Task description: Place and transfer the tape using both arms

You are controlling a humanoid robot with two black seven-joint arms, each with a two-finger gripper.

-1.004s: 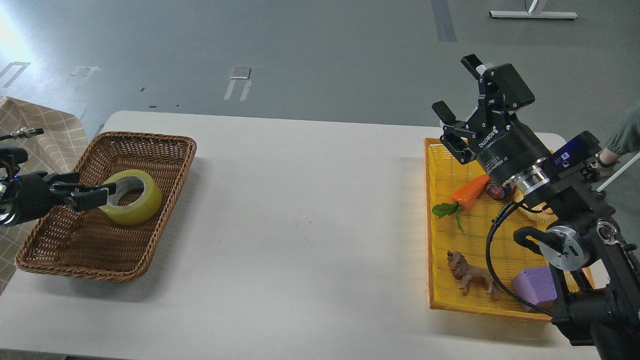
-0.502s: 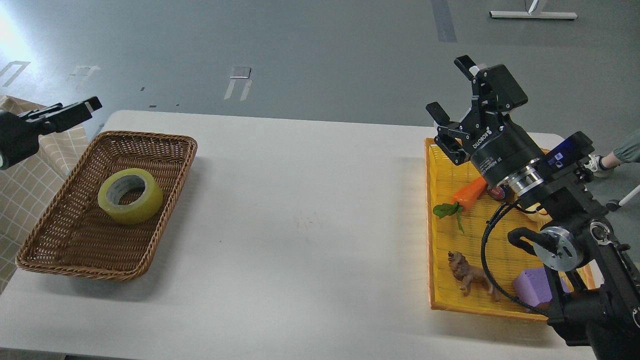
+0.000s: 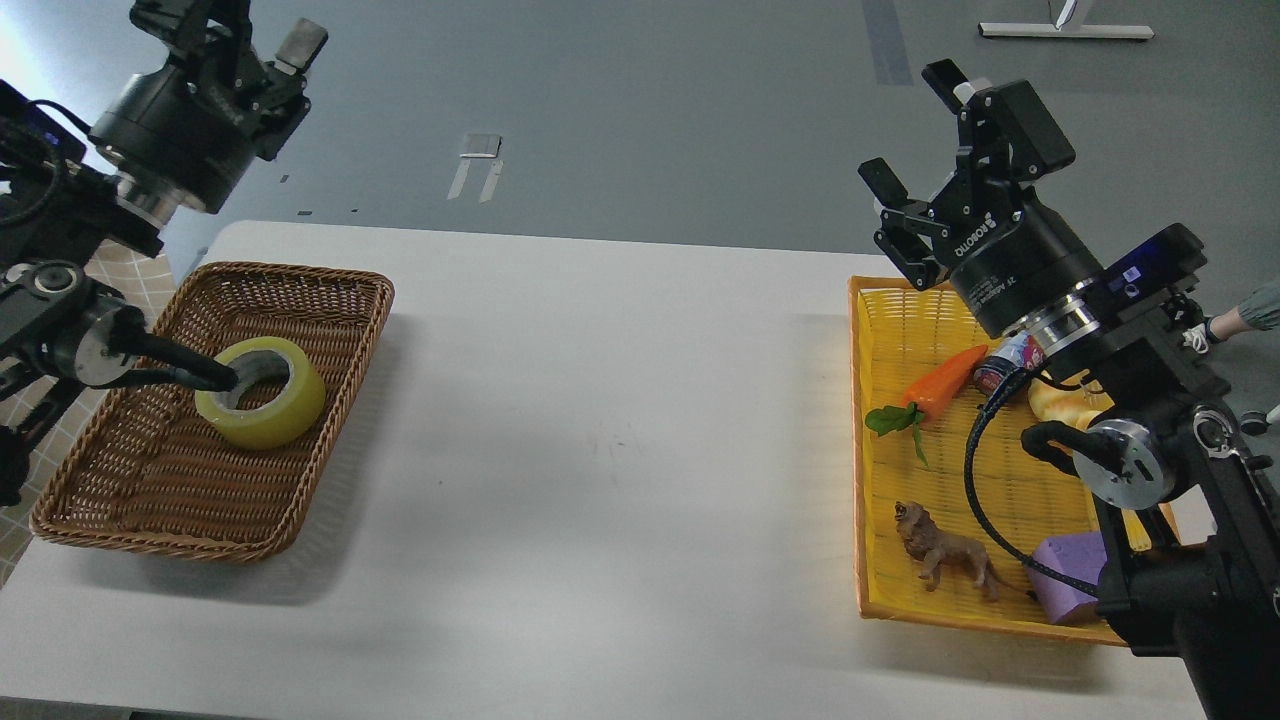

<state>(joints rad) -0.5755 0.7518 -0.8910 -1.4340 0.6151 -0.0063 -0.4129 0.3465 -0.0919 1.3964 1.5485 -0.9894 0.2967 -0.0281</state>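
Note:
The tape [image 3: 262, 392], a yellow roll with a grey-white core, lies flat in the brown wicker basket [image 3: 330, 290] at the table's left. My left gripper [image 3: 232, 28] is raised high at the top left, well above and behind the basket, open and empty. A black cable of my left arm [image 3: 178, 372] crosses in front of the roll's left side. My right gripper [image 3: 915, 130] is open and empty, held in the air above the far end of the yellow tray [image 3: 862, 450] on the right.
The yellow tray holds a toy carrot [image 3: 940, 380], a toy lion [image 3: 945, 555], a purple block [image 3: 1068, 588], a small can [image 3: 1005, 362] and a yellowish bread piece [image 3: 1062, 402] partly behind my right arm. A checked cloth [image 3: 20, 520] hangs past the table's left edge.
My left gripper has left the tape in the basket and risen from beside it to the top left. My right gripper has moved slightly up.

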